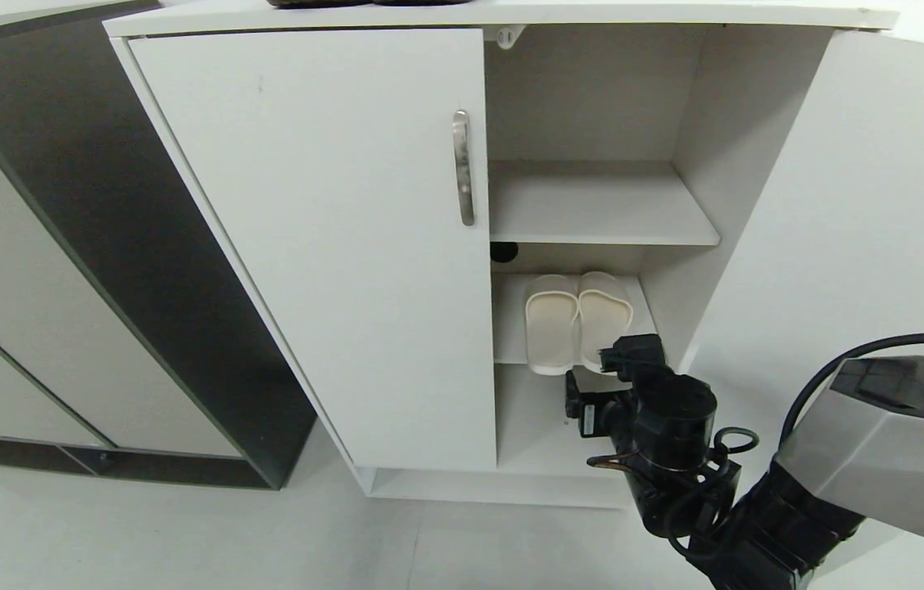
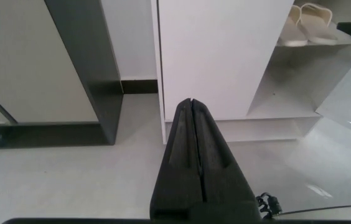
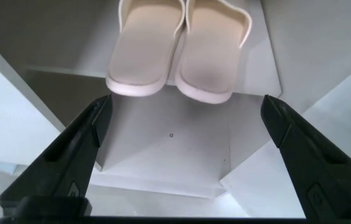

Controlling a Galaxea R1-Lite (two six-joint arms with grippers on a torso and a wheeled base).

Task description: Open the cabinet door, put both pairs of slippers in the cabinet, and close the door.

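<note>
Cabinet: white; right door swung wide open, left door shut, metal handle upright at its inner edge.
Slippers: one cream pair, side by side on the lower shelf of the open half, heels jutting past the front edge.
Right gripper: before the open half, just below the slipper heels; fingers spread wide, empty.
Left gripper: low over the floor, facing the shut door; fingers pressed together, empty.

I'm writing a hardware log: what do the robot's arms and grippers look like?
Left gripper: matte black, long tapered fingers. Right gripper: black, wedge-shaped fingers. Right arm: round black wrist, looped black cables, glossy grey shell.
</note>
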